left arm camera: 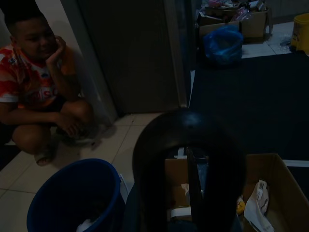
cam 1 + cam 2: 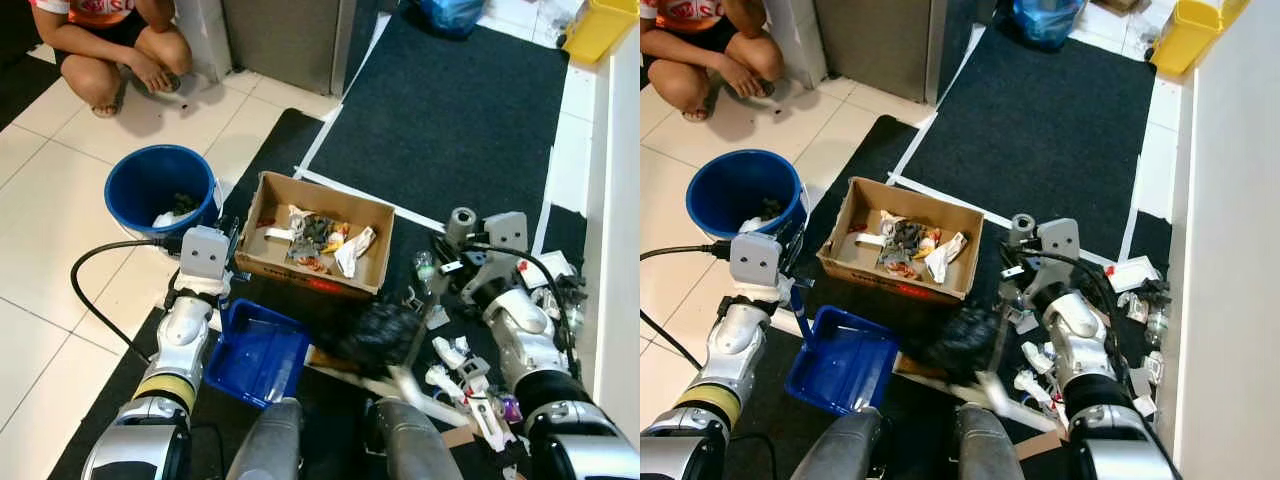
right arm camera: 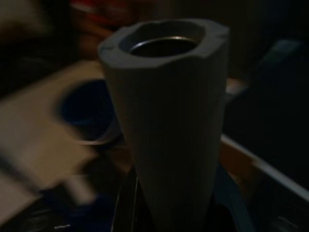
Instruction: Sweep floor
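Right tool (image 2: 443, 268) closed on the grey handle of a brush (image 2: 378, 335), handle end up beside the wrist, black bristle head blurred and low on the dark mat (image 2: 450, 110). Left tool (image 2: 790, 272) clamped on the upright handle of a blue dustpan (image 2: 845, 360); pan flat on the mat, at 9 o'clock of the bristle head and just beside it.

Loose litter (image 2: 462, 372) (white plastic scraps, a small bottle, wrappers) scattered on the mat from 2 to 5 o'clock of the bristle head, near the right forearm and along the white wall; none visible inside the pan.

Cardboard box (image 2: 370, 270) at 12 o'clock of the dustpan, holding crumpled paper and mixed rubbish. Blue bucket (image 2: 130, 175) at 10 o'clock of the box, on the white tiles, just beside the left wrist, with a few scraps at the bottom.

Person (image 2: 110, 40) crouched on the tiles at 12 o'clock of the bucket, well apart from both arms. Blue bag (image 2: 450, 12) and yellow bin (image 2: 600, 30) at the far edge of the mat.
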